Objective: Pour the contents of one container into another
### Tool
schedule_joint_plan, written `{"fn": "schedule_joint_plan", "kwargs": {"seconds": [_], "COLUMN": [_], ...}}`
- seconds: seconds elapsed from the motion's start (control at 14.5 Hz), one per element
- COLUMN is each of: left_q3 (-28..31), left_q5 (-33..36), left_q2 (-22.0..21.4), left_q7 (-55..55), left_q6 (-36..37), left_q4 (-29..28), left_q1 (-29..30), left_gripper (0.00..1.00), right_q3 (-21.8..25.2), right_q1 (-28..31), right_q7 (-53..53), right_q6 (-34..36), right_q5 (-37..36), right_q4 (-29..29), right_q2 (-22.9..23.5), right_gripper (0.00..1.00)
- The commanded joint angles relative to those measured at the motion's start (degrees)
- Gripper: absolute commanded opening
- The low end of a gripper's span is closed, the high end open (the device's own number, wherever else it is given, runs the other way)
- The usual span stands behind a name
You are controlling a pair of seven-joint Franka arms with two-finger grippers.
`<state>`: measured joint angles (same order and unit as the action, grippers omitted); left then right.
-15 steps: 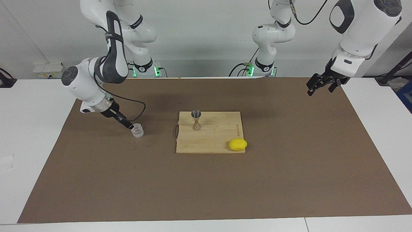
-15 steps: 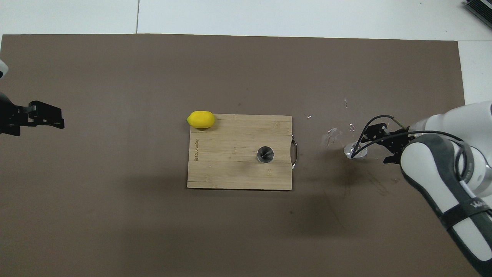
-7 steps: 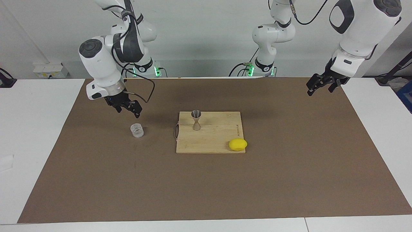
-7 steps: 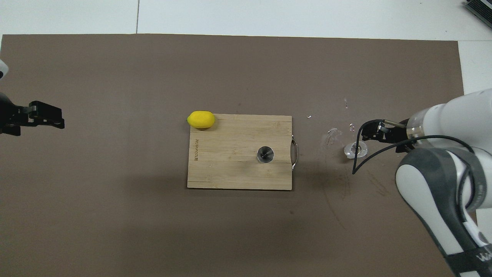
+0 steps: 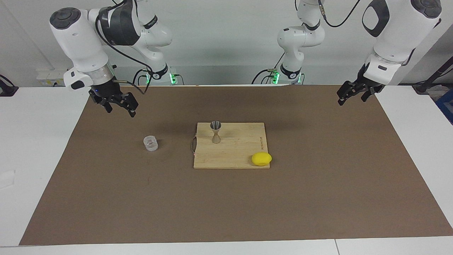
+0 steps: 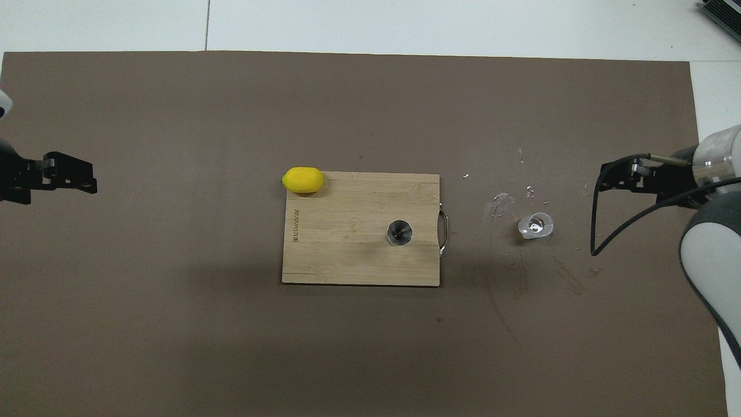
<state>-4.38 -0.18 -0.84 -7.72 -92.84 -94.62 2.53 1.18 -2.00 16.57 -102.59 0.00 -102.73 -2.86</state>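
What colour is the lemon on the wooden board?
Bright yellow. The lemon shows best in the facing view.

Bright, even light from above, both views sharp w/ no motion blur. Soft diffuse shadows on brown mat (image 5: 318,184), esp. a broad dark band nr cutting board (image 6: 359,231). Glass cup (image 6: 535,225) shows small glints. No edge distortion.

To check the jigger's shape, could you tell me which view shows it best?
The facing view: the jigger stands upright on the cutting board, showing its hourglass profile. The overhead view gives only its round mouth.
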Motion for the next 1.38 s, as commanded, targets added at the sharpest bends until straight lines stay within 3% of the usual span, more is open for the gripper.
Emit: {"fn": "schedule_joint_plan", "kwargs": {"seconds": [0.0, 1.31], "left_q3": [-0.10, -0.19], "left_q5": [0.88, 0.88], "left_q2": [-1.71, -1.71], "left_q7": [0.25, 0.33], "left_q6": [-1.46, -1.73], "left_q4": [-2.06, -2.06], "left_q1": [0.10, -0.16], "left_gripper": [1.00, 1.00], "right_q3": [-0.48, -0.65], "right_q1": [0.33, 0.77], "right_q7": [-1.79, -5.67], "right_q6": [3.62, 12.06], "right_q5": [-2.45, 0.44], "right_q4": [5.95, 11.76], "right_q2": [2.50, 3.47], "right_gripper": [1.00, 0.99]}}
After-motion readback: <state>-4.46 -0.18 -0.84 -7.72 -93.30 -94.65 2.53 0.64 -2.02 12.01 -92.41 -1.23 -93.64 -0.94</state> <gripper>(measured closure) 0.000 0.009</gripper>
